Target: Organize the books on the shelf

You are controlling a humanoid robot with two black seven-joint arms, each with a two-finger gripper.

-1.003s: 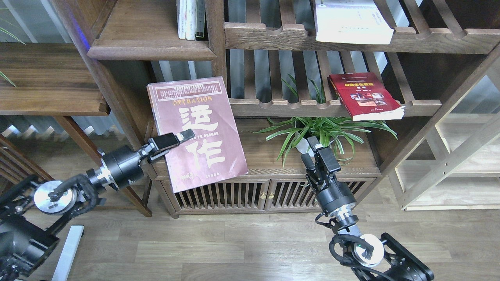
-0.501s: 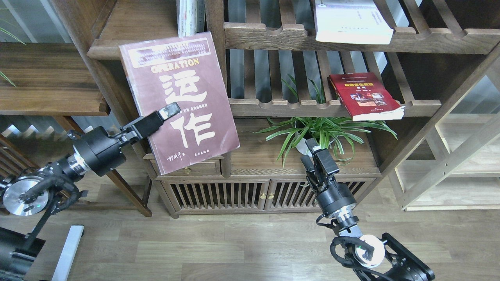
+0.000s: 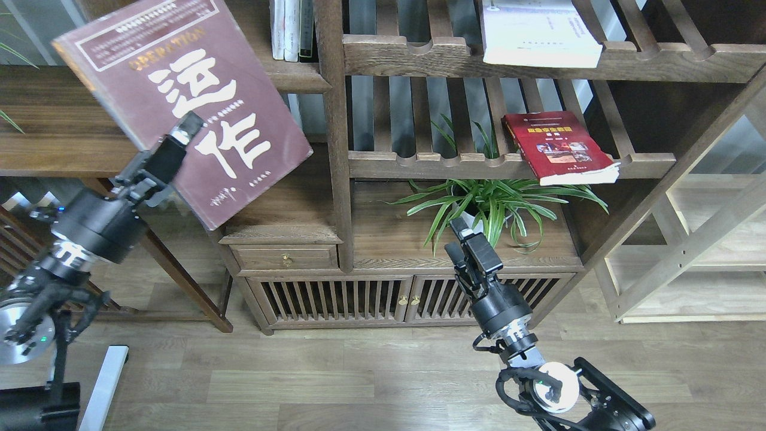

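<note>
The left end effector (image 3: 173, 146) pinches the maroon book (image 3: 179, 102) by its lower edge, tilted high before the solid shelf (image 3: 287, 75), likely for standing it there. The right end effector (image 3: 467, 239) hangs idle; I cannot tell its opening.

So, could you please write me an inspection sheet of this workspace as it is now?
Surface: solid shelf top left, partly hidden by the maroon book.
Job's things: maroon book held tilted in the air; red book lying on a slatted rack, overhanging its front; white book lying on the upper rack.
Clutter: thin upright books on the shelf; potted plant below the red book.
Grippers: left gripper shut on the maroon book; right gripper free, state unclear.
Cables: black cables on the right arm.
Surroundings: wooden floor, cabinet doors.
</note>
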